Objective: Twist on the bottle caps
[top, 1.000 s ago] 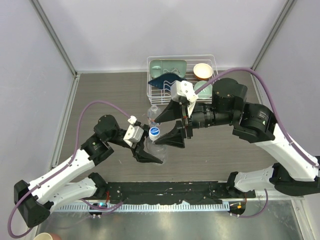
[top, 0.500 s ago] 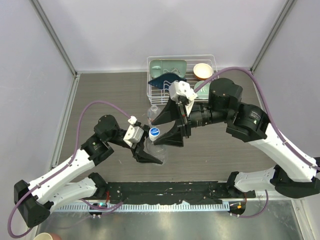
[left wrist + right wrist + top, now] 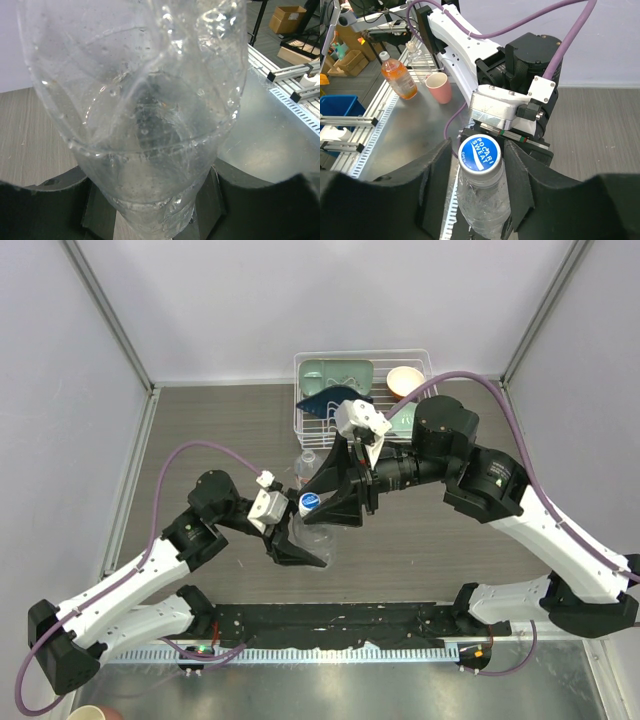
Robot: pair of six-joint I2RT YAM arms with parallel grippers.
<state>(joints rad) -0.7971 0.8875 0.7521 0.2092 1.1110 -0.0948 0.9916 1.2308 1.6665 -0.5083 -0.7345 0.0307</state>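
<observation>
An unlabelled clear bottle (image 3: 318,532) stands tilted in my left gripper (image 3: 298,548), which is shut on its lower body. In the left wrist view the bottle (image 3: 145,115) fills the frame, with the gripper (image 3: 150,205) pressed on both sides. Its cap (image 3: 309,504) is blue on top with a white rim and sits on the neck (image 3: 479,152). My right gripper (image 3: 324,497) is open, its jaws standing on either side of the cap (image 3: 479,156) with small gaps. A second clear bottle (image 3: 306,464) stands just behind, partly hidden by the right fingers. No loose cap shows.
A white wire dish rack (image 3: 300,422) at the back holds green plates, a dark blue item and a tan bowl (image 3: 405,381). The right wrist view shows an orange drink bottle (image 3: 399,76) and a pink cup (image 3: 439,88) on the metal bench beyond the table's near edge.
My right gripper has barely moved, but its jaws are now closing on the blue cap. The left gripper and the bottle have stayed put.
</observation>
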